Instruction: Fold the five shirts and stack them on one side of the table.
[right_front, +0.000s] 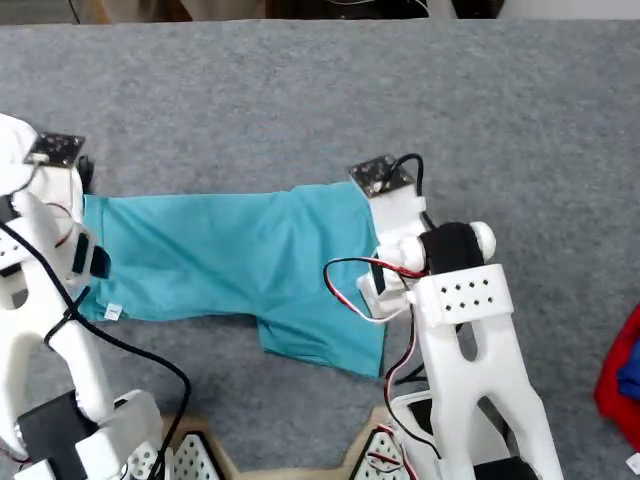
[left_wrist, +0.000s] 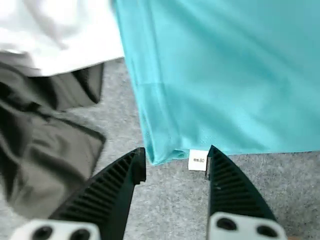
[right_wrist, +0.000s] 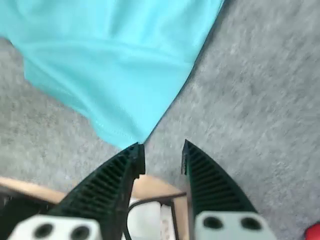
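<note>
A teal shirt lies spread across the grey table, folded lengthwise, one sleeve pointing toward the front edge. My left gripper is open above the shirt's near left corner, where a small white tag sticks out between the fingertips. My right gripper is open just off the sleeve's corner, its fingers over bare table. In the high view the left arm stands at the shirt's left end and the right arm at its right edge.
A white garment and a dark grey one lie bunched beside the shirt's left end. Red and blue cloth sits at the table's right edge. The far half of the table is bare grey felt.
</note>
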